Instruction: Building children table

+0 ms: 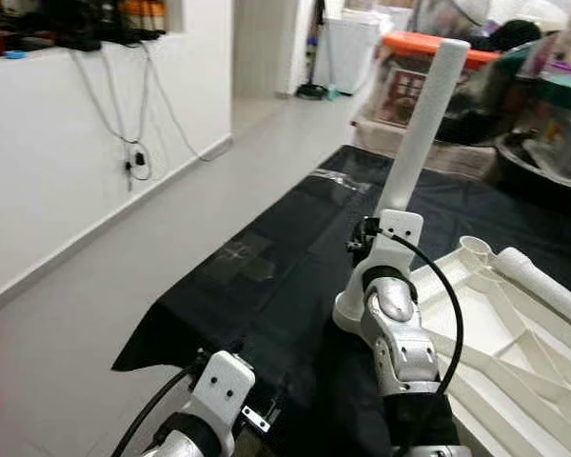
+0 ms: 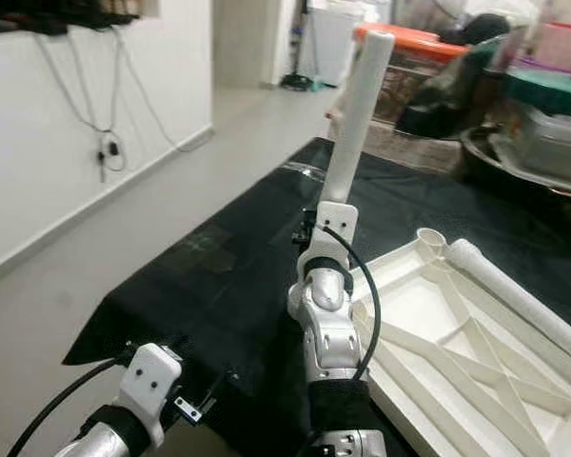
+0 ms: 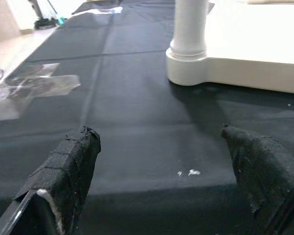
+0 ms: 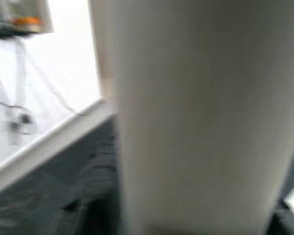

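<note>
A white children's table top (image 1: 514, 371) lies upside down on a black cloth (image 1: 257, 286). One white table leg (image 1: 423, 129) stands in the near corner socket (image 1: 347, 314), leaning slightly; its base (image 3: 188, 44) also appears in the left wrist view. My right gripper has this leg between its fingers partway up, and the leg (image 4: 196, 117) sits blurred and very close in the right wrist view. A second leg (image 1: 542, 286) lies on the table top. My left gripper (image 3: 159, 142) hovers open over the cloth, a short way from the socket, holding nothing.
A white wall (image 1: 48, 162) with hanging cables (image 1: 133, 157) runs along the left, with bare floor beside it. Boxes, a bin with an orange lid (image 1: 419, 48) and a dark basin (image 1: 542, 162) crowd the far right. Clear tape (image 3: 34, 88) lies on the cloth.
</note>
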